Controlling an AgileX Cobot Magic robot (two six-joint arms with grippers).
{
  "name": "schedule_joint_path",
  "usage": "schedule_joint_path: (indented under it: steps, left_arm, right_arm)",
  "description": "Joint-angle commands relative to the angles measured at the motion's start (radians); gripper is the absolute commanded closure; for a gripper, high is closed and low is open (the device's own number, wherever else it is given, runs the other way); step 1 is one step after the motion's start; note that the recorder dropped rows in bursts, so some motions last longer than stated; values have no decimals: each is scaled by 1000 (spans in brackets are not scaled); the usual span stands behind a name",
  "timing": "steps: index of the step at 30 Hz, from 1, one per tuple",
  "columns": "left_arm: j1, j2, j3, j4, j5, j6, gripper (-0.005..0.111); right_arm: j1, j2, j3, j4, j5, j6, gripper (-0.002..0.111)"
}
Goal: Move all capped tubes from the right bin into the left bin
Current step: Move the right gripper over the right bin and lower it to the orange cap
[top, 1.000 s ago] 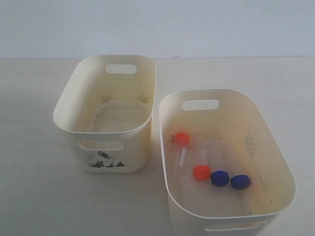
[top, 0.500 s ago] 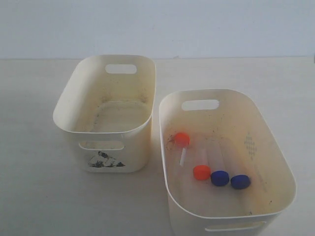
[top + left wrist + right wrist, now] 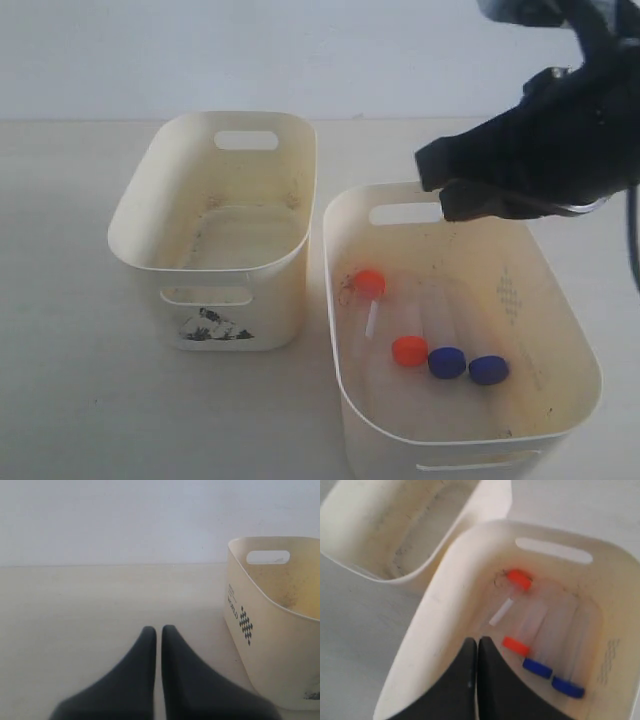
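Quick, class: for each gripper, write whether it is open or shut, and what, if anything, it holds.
Left gripper: shut, holding nothing.
Right gripper: shut, holding nothing.

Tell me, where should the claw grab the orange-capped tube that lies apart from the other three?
Probably at its orange cap, coming straight down from above. The bin walls block any sideways approach, and this cap sits clear, while the other three tubes lie packed side by side. The right claw, now shut, would have to open first.
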Motion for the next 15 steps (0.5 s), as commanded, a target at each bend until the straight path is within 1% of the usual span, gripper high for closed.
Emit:
schedule_joint_path:
  steps: [1,8,13,15]
  left_arm:
    - [1,-3,-3,0,-2,-8,102]
    - [1,-3,-3,0,-2,-8,102]
    - [1,-3,-3,0,-2,-8,102]
    - [1,-3,-3,0,-2,-8,102]
  right_arm:
    - [60,128,-120,-181,190,296,109]
    - [60,316,-192,-174,289,309,109]
    - [60,415,-192,-174,280,335,109]
    - [60,453,-192,-176,239,335,109]
